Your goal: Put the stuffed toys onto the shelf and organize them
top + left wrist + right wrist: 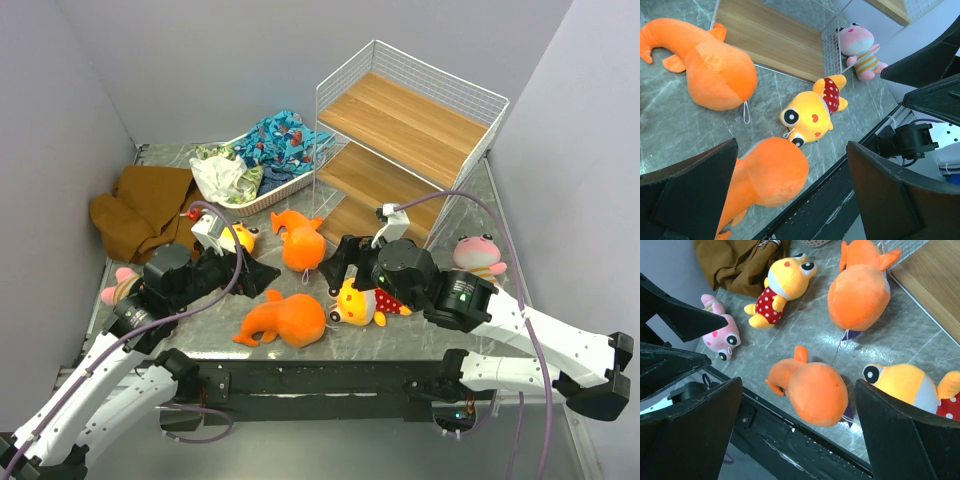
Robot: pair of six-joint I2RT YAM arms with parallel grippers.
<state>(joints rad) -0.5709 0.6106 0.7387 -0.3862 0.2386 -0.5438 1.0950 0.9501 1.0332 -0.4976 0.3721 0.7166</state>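
The shelf (410, 130) stands at the back right, its wooden tiers bare. All stuffed toys lie on the table. One orange shark (285, 320) is near the front edge and another orange shark (300, 245) lies before the shelf. A yellow doll (358, 303) lies under my right arm, and a second yellow doll (240, 238) beside my left wrist. Pink plushes lie far right (478, 255) and far left (120, 287). My left gripper (262, 278) and right gripper (340, 262) hover open and empty, facing each other over the near shark (772, 172) (815, 390).
A low white basket (290, 190) of patterned clothes sits back centre, left of the shelf. A brown cloth (145, 210) lies crumpled at the back left. The black base rail (320, 380) runs along the near table edge. Grey walls close in on both sides.
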